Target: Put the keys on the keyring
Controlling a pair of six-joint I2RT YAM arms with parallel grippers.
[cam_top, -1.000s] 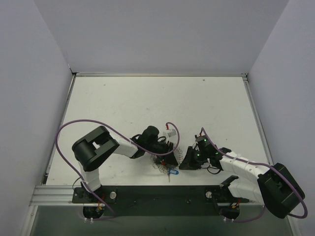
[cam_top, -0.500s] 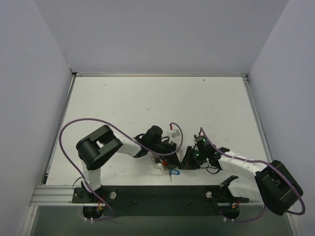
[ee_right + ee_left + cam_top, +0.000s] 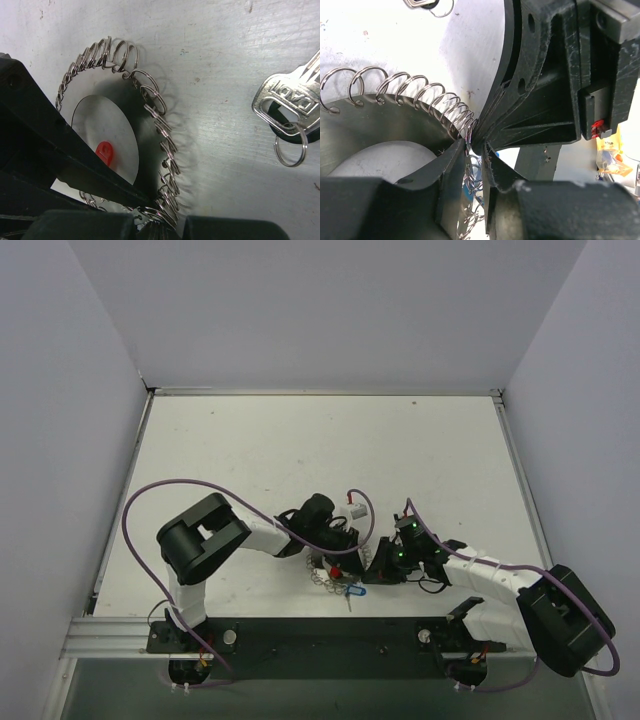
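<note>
The keyring (image 3: 322, 581), a floppy loop of silvery coiled links, lies on the table between the two grippers. My right gripper (image 3: 160, 227) is shut on its links (image 3: 167, 187) at the bottom of the right wrist view. My left gripper (image 3: 473, 150) has its jaws drawn close around the same stretch of coil (image 3: 451, 107), tip to tip with the right gripper (image 3: 545, 90). A red key head (image 3: 105, 151) lies inside the loop, also seen in the top view (image 3: 334, 571). A blue key (image 3: 350, 590) rests just below the ring.
A silver metal key on its own small split ring (image 3: 285, 102) lies on the table right of the loop. Its edge shows at the top of the left wrist view (image 3: 427, 4). The black base rail (image 3: 320, 638) runs along the near edge.
My left gripper has stayed close beside the right gripper and its jaws have narrowed around the coil. The red key head now shows beside the ring. The right arm has stayed put.
</note>
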